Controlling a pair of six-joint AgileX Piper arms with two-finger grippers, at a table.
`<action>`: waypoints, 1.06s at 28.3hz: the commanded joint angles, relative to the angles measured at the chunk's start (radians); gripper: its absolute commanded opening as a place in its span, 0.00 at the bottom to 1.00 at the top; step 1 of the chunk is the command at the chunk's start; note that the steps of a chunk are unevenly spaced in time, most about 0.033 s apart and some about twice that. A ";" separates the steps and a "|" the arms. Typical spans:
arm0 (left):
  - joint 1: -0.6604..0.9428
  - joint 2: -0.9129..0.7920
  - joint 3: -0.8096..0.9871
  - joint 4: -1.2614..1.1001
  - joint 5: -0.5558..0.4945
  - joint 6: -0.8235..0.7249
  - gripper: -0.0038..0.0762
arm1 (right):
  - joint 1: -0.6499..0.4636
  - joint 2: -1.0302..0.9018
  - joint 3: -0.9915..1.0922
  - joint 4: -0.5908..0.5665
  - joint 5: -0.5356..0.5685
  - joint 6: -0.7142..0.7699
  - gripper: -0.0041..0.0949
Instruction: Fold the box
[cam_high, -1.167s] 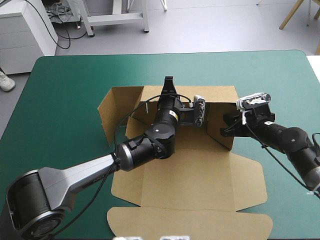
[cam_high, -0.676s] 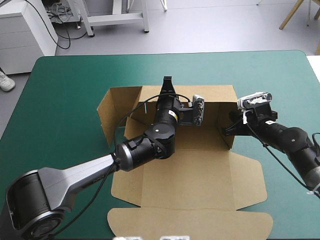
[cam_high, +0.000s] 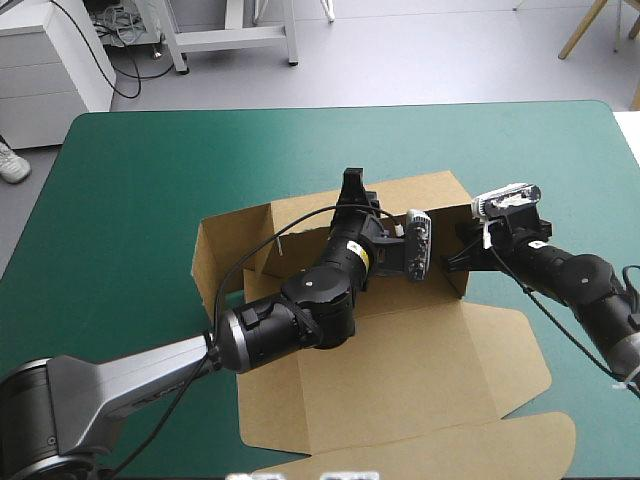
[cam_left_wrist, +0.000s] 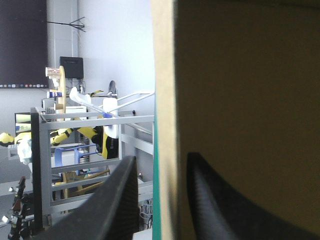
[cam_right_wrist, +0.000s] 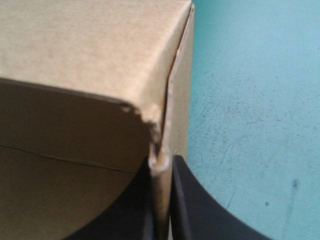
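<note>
Brown board, partly erected: the box (cam_high: 400, 350) sits at mid-table, slightly askew. Its far wall (cam_high: 420, 192) is raised and its lid panel (cam_high: 450, 450) lies flat toward the near edge. The left gripper (cam_left_wrist: 162, 159) is letting go of the far wall's upper edge, its black fingers (cam_left_wrist: 110, 200) parted. The right gripper (cam_right_wrist: 161, 165) pinches the raised right-hand corner, all but closed on the board. The step in hand appears to be raising and squaring the walls. The next move likely calls for steadying the far wall while a side wall is folded in and tucked, without tearing the frayed corner (cam_right_wrist: 150, 120). The teal-green cover (cam_high: 130, 170) lies smooth beneath the box; beyond its far edge grey floor (cam_high: 400, 50) and furniture legs show.
</note>
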 joint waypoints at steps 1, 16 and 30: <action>-0.039 -0.063 -0.030 -0.069 0.060 0.069 0.35 | 0.001 -0.021 -0.037 0.034 -0.037 0.016 0.02; -0.067 -0.270 -0.175 -0.389 0.153 0.082 0.35 | 0.001 -0.021 -0.037 0.034 -0.062 0.024 0.02; 0.394 -0.279 -0.457 -0.481 0.378 0.036 0.44 | 0.001 -0.021 -0.037 0.034 -0.069 0.034 0.02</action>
